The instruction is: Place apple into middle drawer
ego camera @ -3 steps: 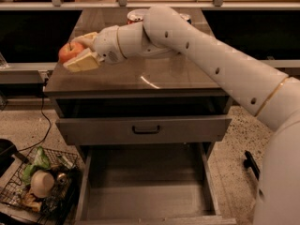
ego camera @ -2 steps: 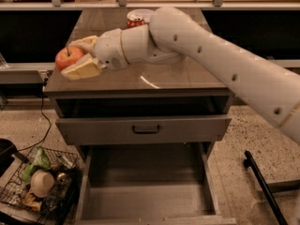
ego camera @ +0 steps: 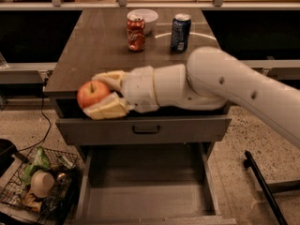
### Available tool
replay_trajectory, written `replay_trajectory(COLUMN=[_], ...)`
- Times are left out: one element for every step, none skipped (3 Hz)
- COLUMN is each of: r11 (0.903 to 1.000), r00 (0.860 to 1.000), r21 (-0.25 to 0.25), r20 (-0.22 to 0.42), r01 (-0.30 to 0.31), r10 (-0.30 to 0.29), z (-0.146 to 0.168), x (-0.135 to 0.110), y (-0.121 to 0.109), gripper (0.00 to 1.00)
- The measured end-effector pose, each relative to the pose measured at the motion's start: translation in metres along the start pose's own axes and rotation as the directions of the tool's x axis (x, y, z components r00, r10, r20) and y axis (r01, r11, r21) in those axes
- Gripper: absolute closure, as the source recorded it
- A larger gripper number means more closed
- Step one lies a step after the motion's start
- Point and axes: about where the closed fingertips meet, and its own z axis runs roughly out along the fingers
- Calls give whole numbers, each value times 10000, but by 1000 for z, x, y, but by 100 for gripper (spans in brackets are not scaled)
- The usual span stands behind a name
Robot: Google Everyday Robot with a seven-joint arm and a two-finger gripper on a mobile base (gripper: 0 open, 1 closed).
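Observation:
The red-orange apple (ego camera: pixel 93 93) is held between the two pale yellow fingers (ego camera: pixel 108 109) of my gripper (ego camera: pixel 93 95), which is shut on it. The gripper reaches in from the right on a thick white arm and holds the apple at the counter's front left edge, just above the grey drawer front with the dark handle (ego camera: pixel 146 129). The middle drawer (ego camera: pixel 145 196) stands pulled open below, its bare grey floor showing, lower than the apple and to its right.
A red soda can (ego camera: pixel 136 33), a blue can (ego camera: pixel 180 32) and a white bowl (ego camera: pixel 143 18) stand at the back of the brown counter (ego camera: pixel 93 50). A wire basket of clutter (ego camera: pixel 40 186) sits on the floor left of the drawer. A black rod (ego camera: pixel 265 186) lies at the right.
The arm has carried the apple forward and down, from over the counter's left side to its front edge above the drawer fronts. The grip on the apple is unchanged.

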Motion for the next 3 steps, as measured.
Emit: replay_trajectory(r11=[9917,9648,9237], r00=[9932,9753,9640], r21=[1052,2151,3250], r20=[-814,-1268,-998], r01=[-740,-1512,-2027], r10=[827,1811,2466], z=[-38,-72,-100], x=[60,123,173], y=[31,47,55], gripper=[100,100,100])
